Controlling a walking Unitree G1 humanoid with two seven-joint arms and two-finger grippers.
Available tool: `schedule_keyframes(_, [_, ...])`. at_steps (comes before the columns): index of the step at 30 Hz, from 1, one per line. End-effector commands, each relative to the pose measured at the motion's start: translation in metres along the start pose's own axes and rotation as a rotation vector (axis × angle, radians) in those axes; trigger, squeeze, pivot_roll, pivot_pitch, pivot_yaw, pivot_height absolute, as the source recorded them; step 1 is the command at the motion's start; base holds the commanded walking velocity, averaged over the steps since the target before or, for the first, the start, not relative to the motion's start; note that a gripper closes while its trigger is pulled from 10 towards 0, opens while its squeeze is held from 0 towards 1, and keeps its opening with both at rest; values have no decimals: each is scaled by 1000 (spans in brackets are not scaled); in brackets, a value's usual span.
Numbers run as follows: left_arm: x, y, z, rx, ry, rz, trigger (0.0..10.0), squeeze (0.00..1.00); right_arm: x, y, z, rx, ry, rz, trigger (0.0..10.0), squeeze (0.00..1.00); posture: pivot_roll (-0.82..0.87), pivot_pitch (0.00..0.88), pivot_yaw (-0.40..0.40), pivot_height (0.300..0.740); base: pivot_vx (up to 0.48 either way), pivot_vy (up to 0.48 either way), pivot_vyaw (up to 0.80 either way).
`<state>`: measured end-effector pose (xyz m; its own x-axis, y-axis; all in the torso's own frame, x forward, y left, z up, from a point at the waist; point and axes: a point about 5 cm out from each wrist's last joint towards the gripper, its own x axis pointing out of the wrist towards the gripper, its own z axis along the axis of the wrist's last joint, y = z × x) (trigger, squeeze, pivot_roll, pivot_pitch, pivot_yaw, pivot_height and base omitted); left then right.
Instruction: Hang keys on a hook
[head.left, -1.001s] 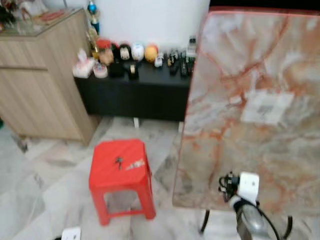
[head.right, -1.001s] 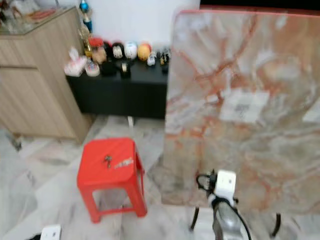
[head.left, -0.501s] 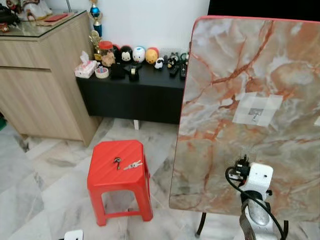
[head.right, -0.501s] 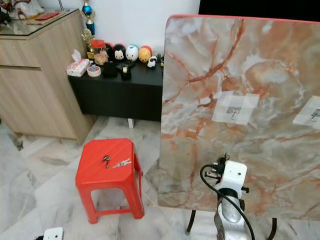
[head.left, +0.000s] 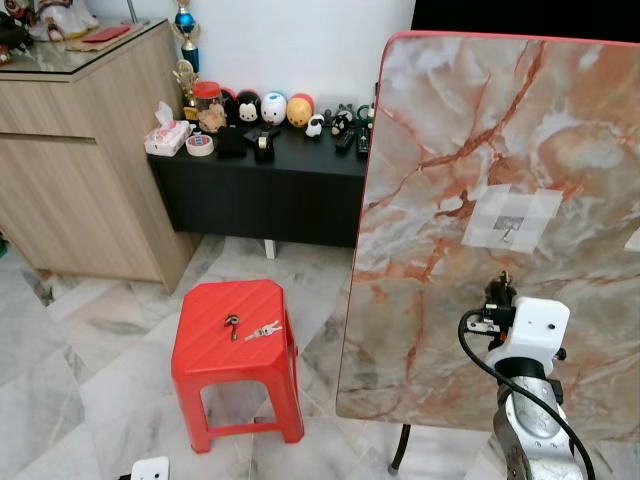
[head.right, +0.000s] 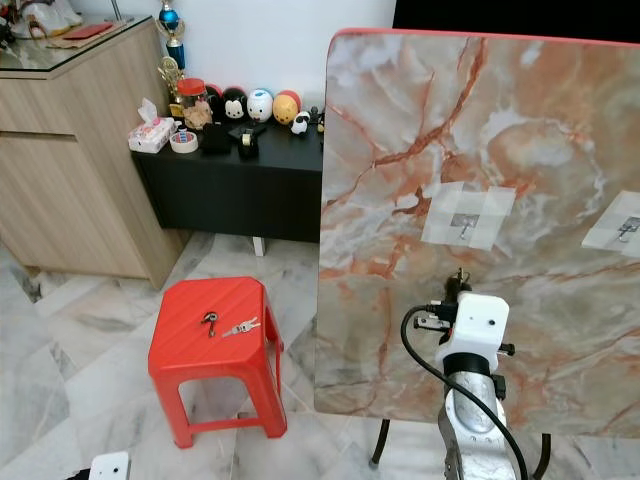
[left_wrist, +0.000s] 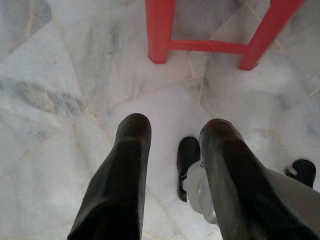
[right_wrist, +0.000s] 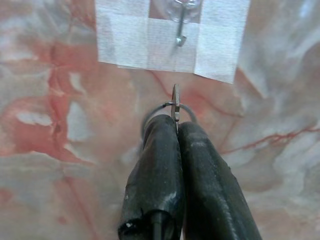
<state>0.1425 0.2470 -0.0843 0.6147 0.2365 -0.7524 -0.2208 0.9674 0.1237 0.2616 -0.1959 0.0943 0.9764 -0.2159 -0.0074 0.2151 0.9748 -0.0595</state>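
Marble panel (head.left: 470, 150): right tool (right_wrist: 176, 120) clamped on key ring (right_wrist: 172, 107), just below taped hook (right_wrist: 180, 30), gap between.

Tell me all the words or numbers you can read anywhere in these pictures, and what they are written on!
No word or number can be read for sure.
The tissue box on the black cabinet has a print, too small to read.
The red-lidded jar among the round toy figures has a label, too blurred to read.
The taped white patch holding the hook on the marble board is blank.
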Motion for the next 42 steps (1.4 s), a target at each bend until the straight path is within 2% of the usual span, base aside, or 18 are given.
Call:
schedule_keyframes(1, [-2,0,-5,9,19,-8,10000,0,3,0,10,4,-25,-6,10000,0,13,0,-45,740,0,0,0])
schedule_keyframes(12, [-1,-1,-5,9,28,-7,10000,0,11,8,19,20,-44,1,10000,0,16,0,-50,740,0,0,0])
schedule_keyframes(24, [-1,4,-5,-2,33,8,10000,0,18,6,27,29,-71,-29,10000,0,20,0,-48,740,0,0,0])
schedule_keyframes(42, [1,0,-1,-5,20,7,10000,0,25,4,35,29,-105,-64,10000,0,22,0,-46,740,0,0,0])
